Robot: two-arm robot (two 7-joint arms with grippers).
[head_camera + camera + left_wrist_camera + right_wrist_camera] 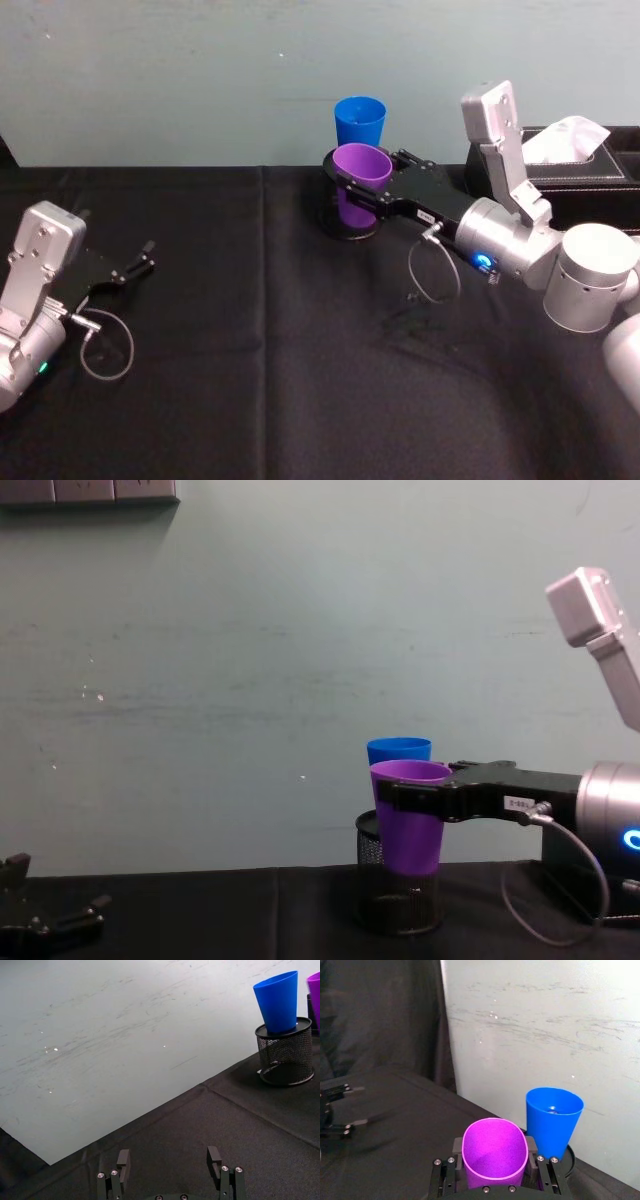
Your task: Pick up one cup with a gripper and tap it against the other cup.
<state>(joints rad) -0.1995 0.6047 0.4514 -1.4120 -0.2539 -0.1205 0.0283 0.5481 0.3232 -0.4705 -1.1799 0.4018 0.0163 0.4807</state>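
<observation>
A black-draped bench (250, 350) is spread across the lower part of the head view, with a pale wall seen behind it. The right arm is extended from the right edge toward the upper centre, and its right gripper (350, 186) is clamped on the purple cup (362, 172). The jaws are set on either side of the cup just under its rim. The cup is held upright and is seen clear of the bench in the chest view. A black tissue box (585, 165) is placed at the upper right. Just behind the purple cup, a black mesh pen pot (286, 1055) is seen, and the blue cup (359, 120) is stood upright on its flat top. The two cups are just beside each other; whether they touch cannot be told. At the lower left, the left gripper (138, 266) is parked low over the bench, its jaws spread with nothing between them.
</observation>
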